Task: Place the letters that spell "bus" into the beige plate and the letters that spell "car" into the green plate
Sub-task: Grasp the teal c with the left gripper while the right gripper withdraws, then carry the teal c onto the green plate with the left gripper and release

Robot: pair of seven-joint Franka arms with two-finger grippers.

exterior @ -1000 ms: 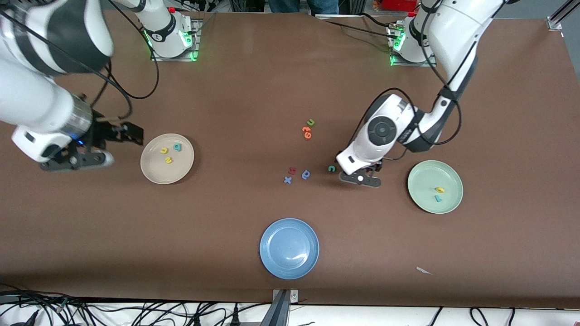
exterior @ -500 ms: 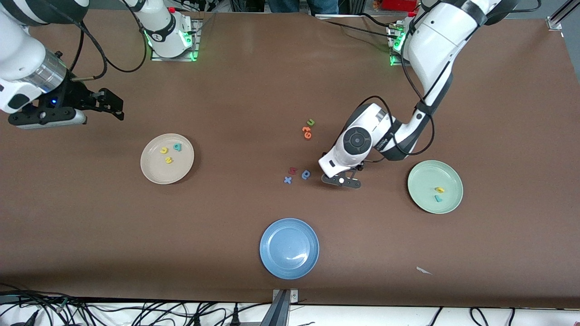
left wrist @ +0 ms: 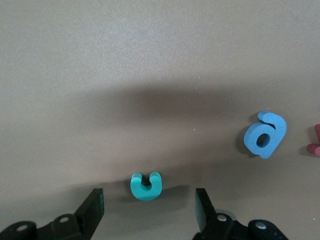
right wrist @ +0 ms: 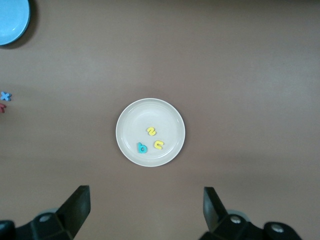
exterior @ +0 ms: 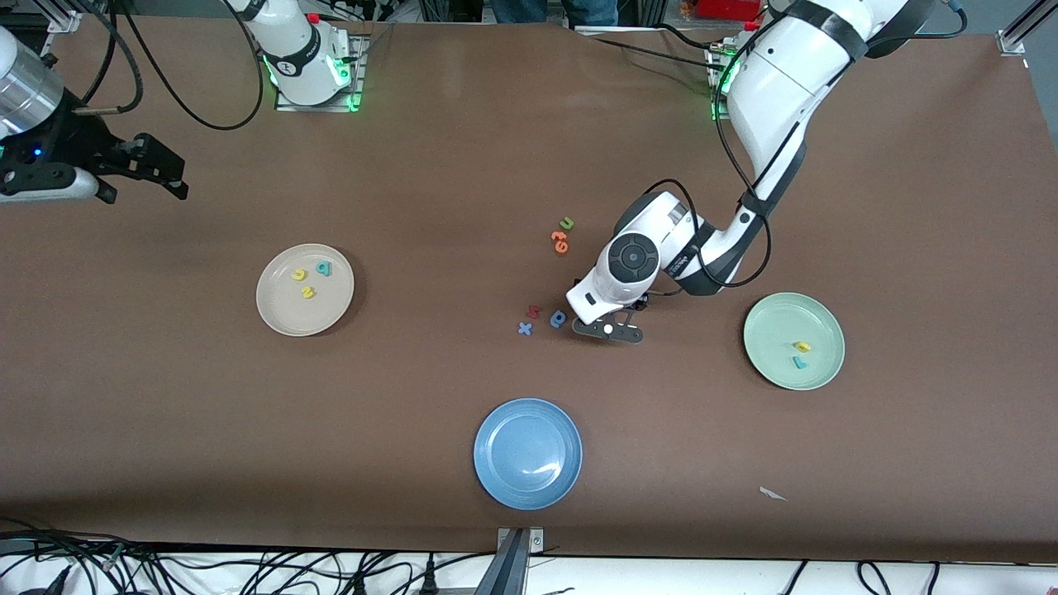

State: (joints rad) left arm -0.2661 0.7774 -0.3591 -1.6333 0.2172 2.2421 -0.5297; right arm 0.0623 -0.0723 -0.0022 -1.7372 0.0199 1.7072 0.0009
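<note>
- Front view: the left gripper is low over the table, just beside the blue looped letter. The wrist body hides the teal c and the fingers in this view.
- Front view: the right gripper is raised over the right arm's end of the table, well apart from the beige plate; that arm is still moving away from it.
- Front view: the beige plate holds the yellow u, the yellow s and the teal b.
- Front view: the green plate, toward the left arm's end, holds the yellow a and the teal r.
- Front view: the red letter and a blue x lie near the blue looped letter. An orange letter and the green u lie farther from the camera. The blue plate lies nearest the camera.
- Left wrist view: the teal c lies flat on the table between the two fingers. The jaws stand apart, with a gap on each side of the letter; no contact is visible.
- Right wrist view: the jaws are spread wide and hold nothing. The fingers frame bare table, and the beige plate with its three letters lies well apart from them.
</note>
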